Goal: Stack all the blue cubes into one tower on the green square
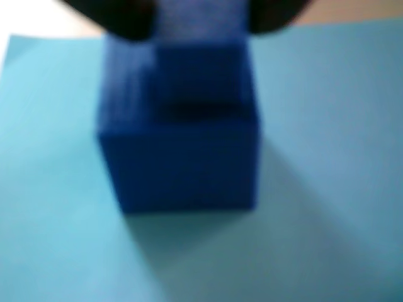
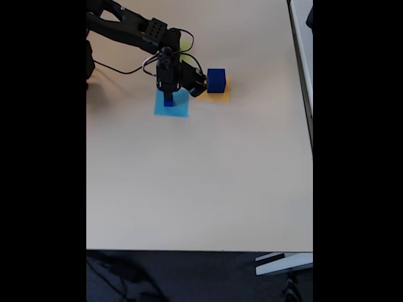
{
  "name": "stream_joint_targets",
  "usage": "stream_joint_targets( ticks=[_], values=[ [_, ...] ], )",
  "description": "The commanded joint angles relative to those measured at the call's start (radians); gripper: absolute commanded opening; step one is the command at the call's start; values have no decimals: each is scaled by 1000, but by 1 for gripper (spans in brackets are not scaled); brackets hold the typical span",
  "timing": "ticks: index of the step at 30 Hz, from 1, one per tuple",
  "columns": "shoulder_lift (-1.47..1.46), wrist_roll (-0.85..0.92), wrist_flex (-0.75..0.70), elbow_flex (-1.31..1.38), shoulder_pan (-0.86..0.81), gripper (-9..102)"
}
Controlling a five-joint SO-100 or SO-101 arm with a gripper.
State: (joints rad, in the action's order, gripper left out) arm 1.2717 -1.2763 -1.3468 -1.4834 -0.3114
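We saw end effector (image 1: pixel 200 22) pinching small cube (image 1: pixel 200 69) atop larger cube (image 1: pixel 179 163), upper-centre wrist view; stacking on light-blue square (image 1: pixel 327 126), prob. staging.

Beige table (image 2: pixel 201 182), fixed view: light-blue square (image 2: pixel 171 106) left of centre with a blue cube (image 2: pixel 169 100) on it, orange-yellow square (image 2: pixel 217 95) just right carrying a larger blue cube (image 2: pixel 216 80).

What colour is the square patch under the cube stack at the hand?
Light blue, clearest in the wrist view.
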Motion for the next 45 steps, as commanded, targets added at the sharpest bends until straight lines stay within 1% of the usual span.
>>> stream_joint_targets(
  ticks=[1,21,45],
  values=[
    [81,6,11,2,-12,0],
    [83,15,14,-5,-23,2],
    [91,14,2,11,8,12]
  ],
)
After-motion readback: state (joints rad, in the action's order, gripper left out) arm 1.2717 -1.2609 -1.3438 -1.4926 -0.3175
